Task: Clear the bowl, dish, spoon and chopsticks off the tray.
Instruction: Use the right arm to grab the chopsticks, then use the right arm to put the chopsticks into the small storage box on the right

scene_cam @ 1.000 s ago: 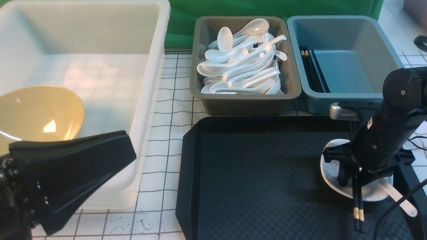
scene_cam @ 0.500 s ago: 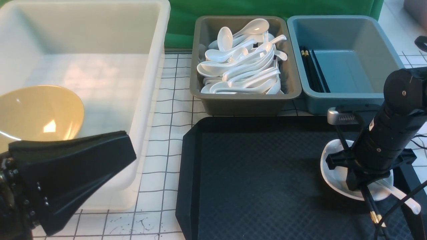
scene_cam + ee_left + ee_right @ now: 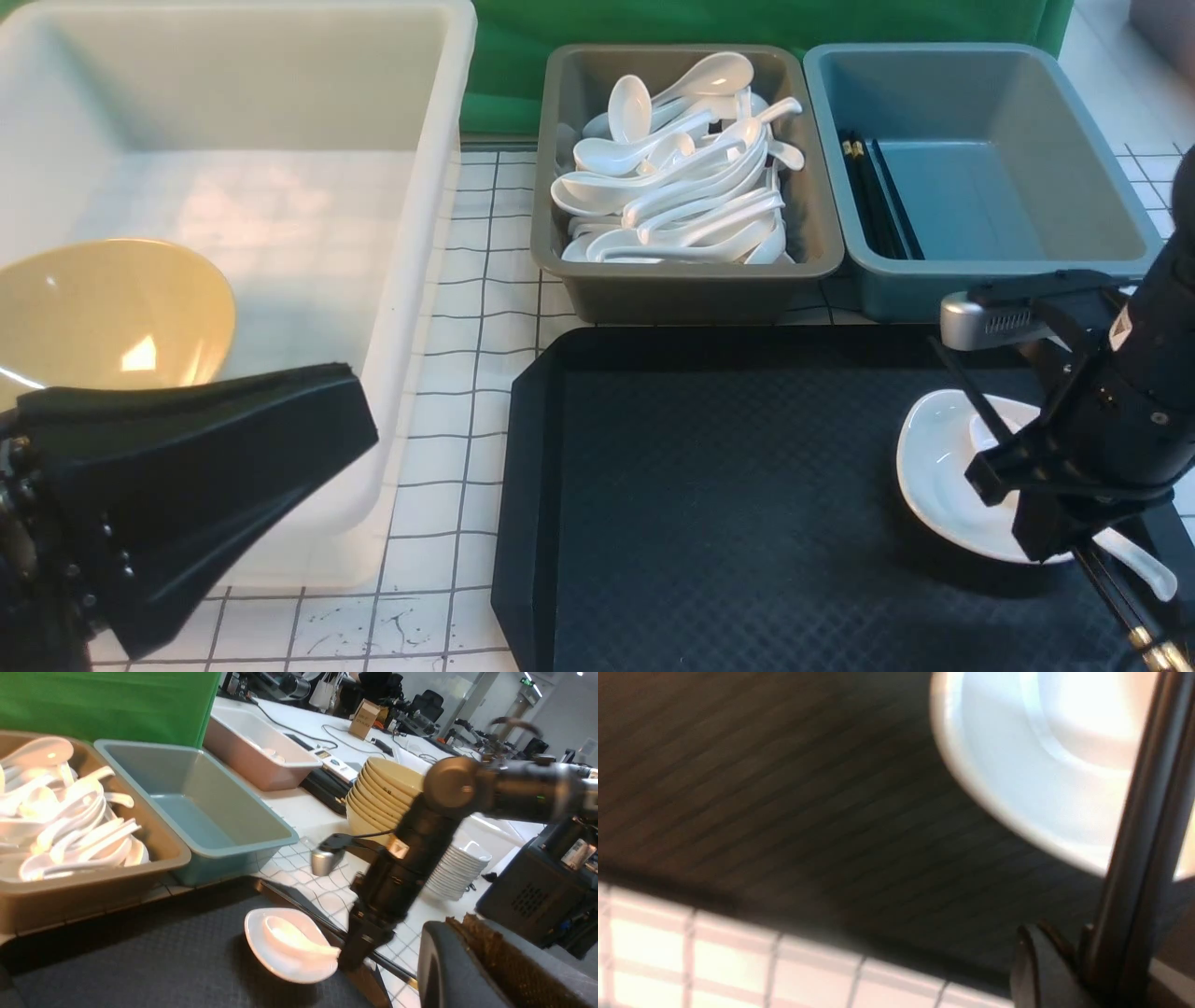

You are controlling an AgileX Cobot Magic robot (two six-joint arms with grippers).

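The mustard-yellow bowl [image 3: 112, 317] rests in the near left part of the white tub [image 3: 280, 187]. Just in front of it is my left gripper [image 3: 359, 420], shut and empty. The black tray [image 3: 709, 485] carries the small white dish [image 3: 938, 467] near its right edge, and the white spoon [image 3: 1139, 565] lies in the dish. My right gripper [image 3: 1050, 551] hangs over the dish, shut on the black chopsticks [image 3: 971, 401], which slant above the tray with the gold-banded end low. The left wrist view shows the dish [image 3: 280, 961], spoon [image 3: 299, 942] and chopsticks [image 3: 299, 903]. In the right wrist view the chopsticks [image 3: 1143, 835] cross the dish [image 3: 1017, 765].
Behind the tray stand a grey bin [image 3: 686, 280] piled with white spoons and a blue-grey bin [image 3: 980, 168] holding black chopsticks [image 3: 868, 196]. In the left wrist view, stacked yellow bowls [image 3: 378, 788] and stacked white dishes [image 3: 453, 872] stand beyond the tray's right side.
My right gripper closed on the chopsticks, then rose and moved right with them. They went from lying straight on the tray to slanting in the air. The left arm barely moved.
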